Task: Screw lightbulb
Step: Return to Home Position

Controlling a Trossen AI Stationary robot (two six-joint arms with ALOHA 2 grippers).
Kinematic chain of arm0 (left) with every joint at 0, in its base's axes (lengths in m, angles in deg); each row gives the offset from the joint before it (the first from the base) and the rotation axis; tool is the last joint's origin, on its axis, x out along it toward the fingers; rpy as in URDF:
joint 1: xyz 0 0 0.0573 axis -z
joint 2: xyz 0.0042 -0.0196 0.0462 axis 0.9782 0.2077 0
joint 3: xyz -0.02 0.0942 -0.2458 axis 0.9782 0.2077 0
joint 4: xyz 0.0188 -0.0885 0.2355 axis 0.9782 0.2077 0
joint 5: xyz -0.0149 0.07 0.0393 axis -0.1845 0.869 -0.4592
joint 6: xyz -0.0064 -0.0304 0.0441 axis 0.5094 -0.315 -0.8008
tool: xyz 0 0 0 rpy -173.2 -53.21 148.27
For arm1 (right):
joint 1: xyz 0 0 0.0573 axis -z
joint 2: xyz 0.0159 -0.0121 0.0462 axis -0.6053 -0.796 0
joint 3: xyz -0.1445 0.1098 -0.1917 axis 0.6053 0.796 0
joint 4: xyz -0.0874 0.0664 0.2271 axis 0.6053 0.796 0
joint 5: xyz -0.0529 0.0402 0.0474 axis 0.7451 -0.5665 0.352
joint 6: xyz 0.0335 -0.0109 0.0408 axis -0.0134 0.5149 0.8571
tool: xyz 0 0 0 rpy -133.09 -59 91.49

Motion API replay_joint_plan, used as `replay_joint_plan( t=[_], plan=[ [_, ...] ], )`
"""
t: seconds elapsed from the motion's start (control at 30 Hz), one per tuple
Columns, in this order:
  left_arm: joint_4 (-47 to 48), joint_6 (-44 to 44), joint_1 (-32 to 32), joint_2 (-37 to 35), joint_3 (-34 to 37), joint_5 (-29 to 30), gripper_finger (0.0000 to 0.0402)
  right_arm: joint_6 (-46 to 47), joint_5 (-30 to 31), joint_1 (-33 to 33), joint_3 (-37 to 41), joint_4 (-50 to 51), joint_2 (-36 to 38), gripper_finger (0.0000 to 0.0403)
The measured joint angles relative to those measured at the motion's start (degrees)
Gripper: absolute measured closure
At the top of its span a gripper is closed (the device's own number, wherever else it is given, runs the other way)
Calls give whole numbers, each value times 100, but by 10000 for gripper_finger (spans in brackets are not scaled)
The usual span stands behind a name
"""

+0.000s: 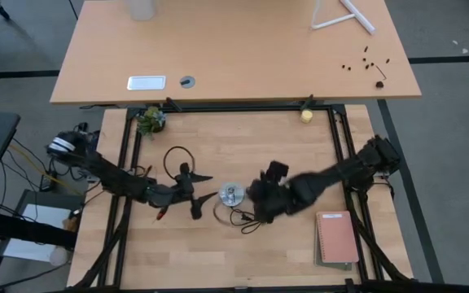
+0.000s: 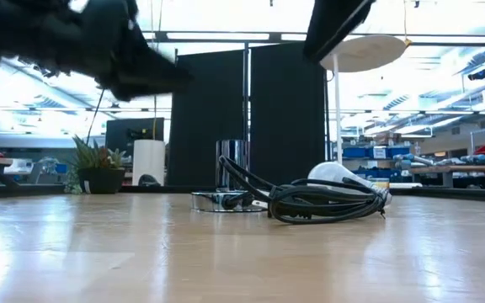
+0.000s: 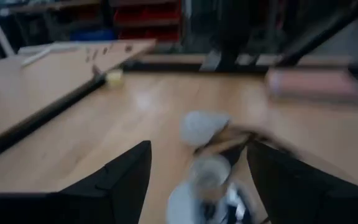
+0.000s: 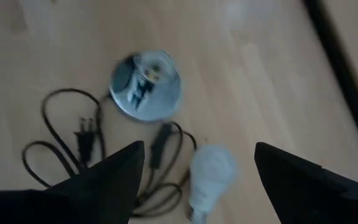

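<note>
Lightbulb (image 3: 204, 126) beyond parted fingers (image 3: 120, 180)

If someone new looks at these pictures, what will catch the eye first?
The two dark arms meet over the table's middle, left gripper and right gripper both open and holding nothing. Below them the white lightbulb lies on its side on the wood, out of the round silver socket disc, with the black cord tangled beside it.

Open lab or workshop hall, black partition panels (image 2: 285, 118), overhead strip lights (image 2: 226, 36), shelves of blue bins (image 2: 367, 153), red storage bins (image 3: 148, 12), pale wooden counter (image 2: 226, 252).
</note>
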Motion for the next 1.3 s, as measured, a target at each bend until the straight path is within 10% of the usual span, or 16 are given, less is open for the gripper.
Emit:
replay_joint_plan(
  t=[0.6,1.3],
  plan=[
    [848,-443,1403,-1953,-2,-204,134,-145,1092,-1782,2559,-3134,68,96],
    [4359,-167,1599,-4632,-4,-2061,134,-2757,-556,-1030,6589,-9119,2358,96]
  ],
)
